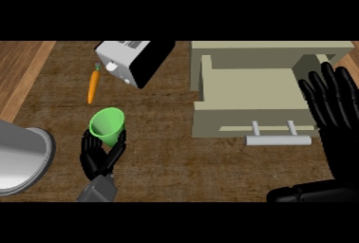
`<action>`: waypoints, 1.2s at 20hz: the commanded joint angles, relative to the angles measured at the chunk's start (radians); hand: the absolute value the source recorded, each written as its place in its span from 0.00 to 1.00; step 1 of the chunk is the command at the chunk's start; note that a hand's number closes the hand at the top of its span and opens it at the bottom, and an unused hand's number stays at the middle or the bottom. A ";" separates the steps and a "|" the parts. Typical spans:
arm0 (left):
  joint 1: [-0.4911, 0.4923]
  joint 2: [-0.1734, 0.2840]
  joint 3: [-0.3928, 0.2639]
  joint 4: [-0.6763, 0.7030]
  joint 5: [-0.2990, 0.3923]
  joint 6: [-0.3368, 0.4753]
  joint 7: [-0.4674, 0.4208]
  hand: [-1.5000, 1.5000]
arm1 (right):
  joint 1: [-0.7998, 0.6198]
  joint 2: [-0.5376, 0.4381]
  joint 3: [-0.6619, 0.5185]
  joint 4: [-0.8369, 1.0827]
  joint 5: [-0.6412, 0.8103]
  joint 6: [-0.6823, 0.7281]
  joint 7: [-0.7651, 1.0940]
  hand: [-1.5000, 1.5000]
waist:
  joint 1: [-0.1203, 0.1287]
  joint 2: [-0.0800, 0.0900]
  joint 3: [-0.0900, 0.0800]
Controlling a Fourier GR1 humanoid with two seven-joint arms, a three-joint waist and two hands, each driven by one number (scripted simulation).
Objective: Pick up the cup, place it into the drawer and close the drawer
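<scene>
A green cup (107, 125) sits tilted in my left hand (100, 156), whose fingers curl round its lower part at the left of the counter. The beige drawer (247, 85) stands pulled open at the upper right, its inside bare, with a pale bar handle (278, 140) on its front. My right hand (334, 102) is open with fingers straight up at the drawer's right side, covering part of its right wall.
A white and black toaster (132, 59) stands at the top centre. An orange carrot (92, 87) lies to its left. A grey round pot (21, 159) fills the left edge. Bare wooden counter (175, 161) lies between the cup and the drawer.
</scene>
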 commanded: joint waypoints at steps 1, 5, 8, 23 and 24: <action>-0.038 0.025 0.016 0.030 -0.022 -0.039 -0.082 1.00 | 0.011 0.039 0.043 0.057 0.065 -0.013 -0.078 0.00 | 0.004 0.000 0.000; -0.011 0.000 0.015 -0.029 -0.052 0.060 -0.127 1.00 | -0.011 -0.010 -0.051 0.090 -0.024 0.026 -0.077 0.00 | 0.009 -0.001 0.001; 0.031 0.009 0.028 -0.085 -0.059 0.069 -0.147 1.00 | 0.013 -0.010 -0.027 0.019 -0.009 0.015 -0.034 0.00 | 0.010 -0.003 0.001; 0.019 0.186 -0.222 -0.316 -0.218 -0.363 0.143 1.00 | 0.038 0.016 -0.001 0.022 0.040 -0.008 -0.047 0.00 | 0.012 -0.005 0.001; 0.034 0.203 -0.245 -0.388 -0.226 -0.350 0.197 1.00 | -0.021 -0.022 -0.057 0.017 -0.030 0.000 0.014 0.00 | 0.018 -0.006 0.002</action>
